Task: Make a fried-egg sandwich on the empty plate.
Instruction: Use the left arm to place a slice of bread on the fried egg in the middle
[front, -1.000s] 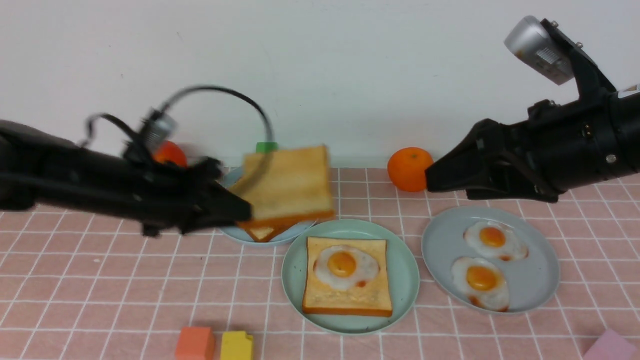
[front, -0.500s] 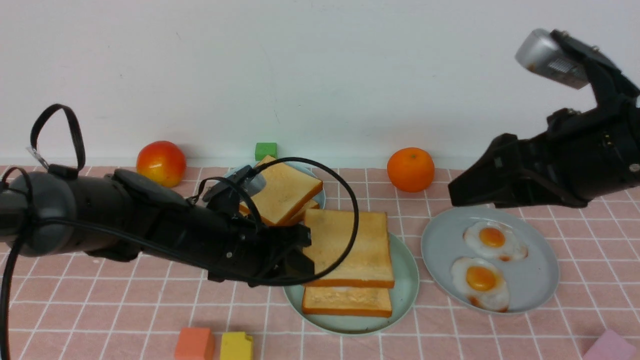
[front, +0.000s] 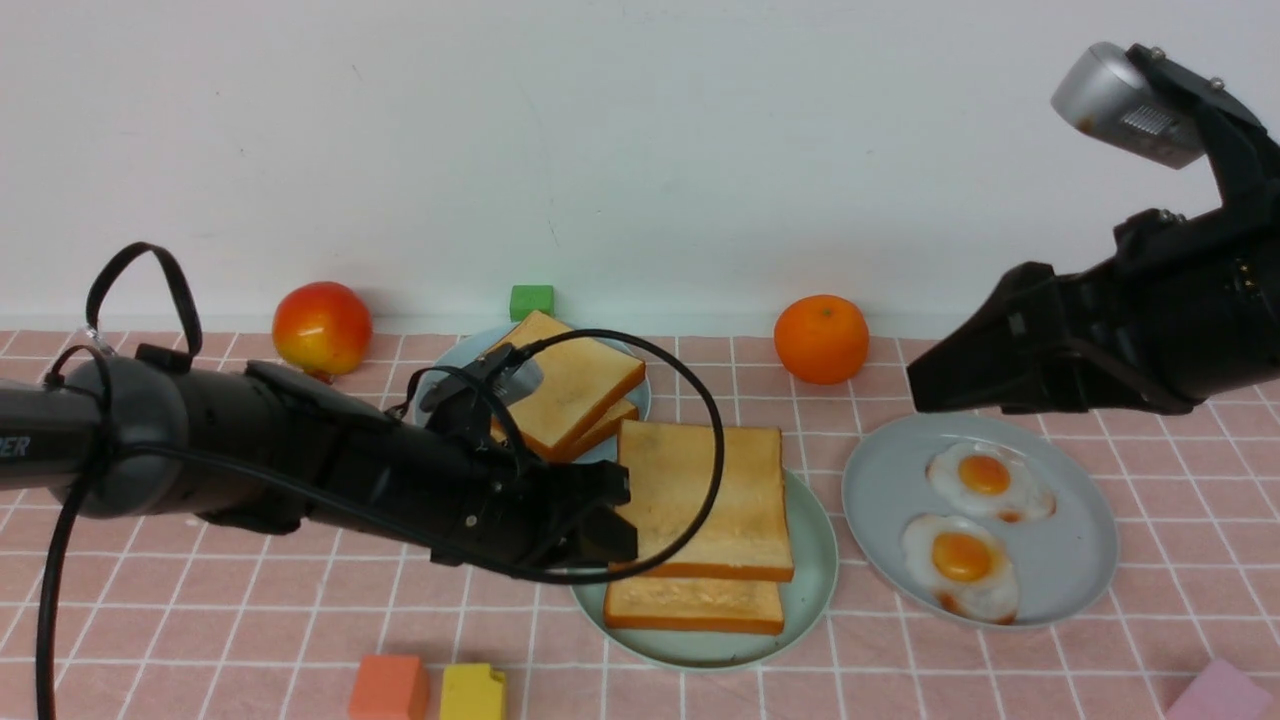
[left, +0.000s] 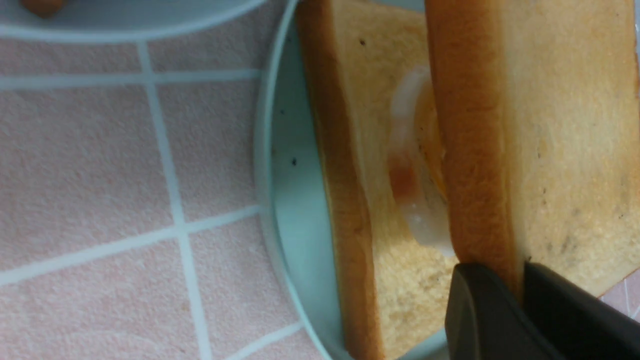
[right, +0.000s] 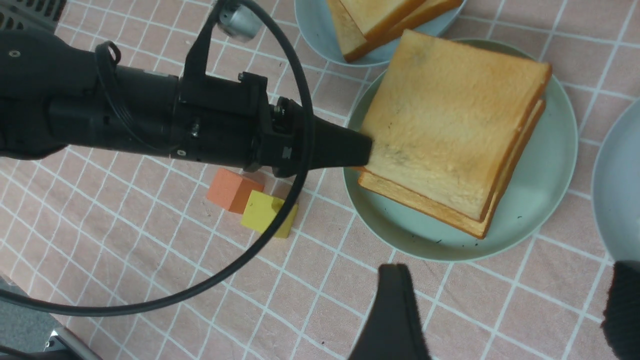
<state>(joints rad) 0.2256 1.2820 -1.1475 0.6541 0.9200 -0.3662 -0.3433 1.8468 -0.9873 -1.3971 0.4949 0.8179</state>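
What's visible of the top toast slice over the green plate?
The top toast slice is square, golden-brown with a darker orange-brown crust and faint dark smudges. It sits roughly level over the egg and lower slice on the mint-green plate, offset toward the wall. The left gripper is shut on its left edge. Contact with the egg cannot be told.

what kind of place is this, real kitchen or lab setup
Likely a lab bench dressed as a breakfast table: pink checked cloth, white wall, an orange block and a yellow block near the green plate.
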